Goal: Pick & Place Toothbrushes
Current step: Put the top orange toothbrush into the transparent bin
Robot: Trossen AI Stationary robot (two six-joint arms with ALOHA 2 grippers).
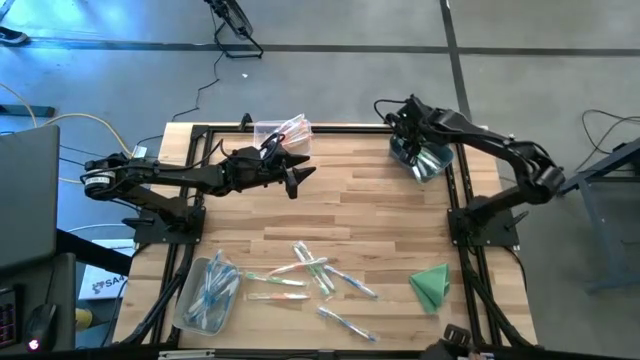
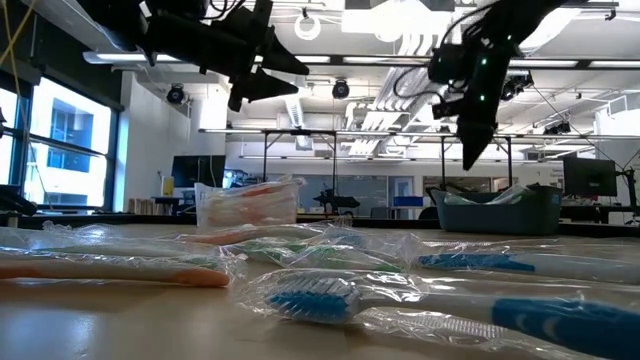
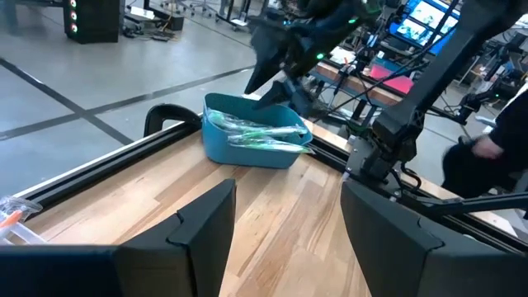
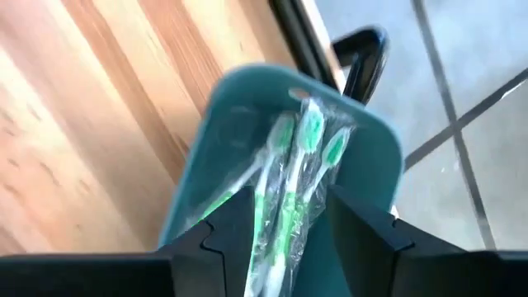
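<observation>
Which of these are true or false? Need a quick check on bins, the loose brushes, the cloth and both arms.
1. The right gripper hangs over the teal bin. True.
2. The teal bin holds blue toothbrushes. False: the green toothbrushes lie in it.
3. The left gripper's fingers are open and empty. True.
4. The green cloth lies inside a bin. False: it sits on the bare table.
5. Wrapped loose toothbrushes lie on the table. True.
</observation>
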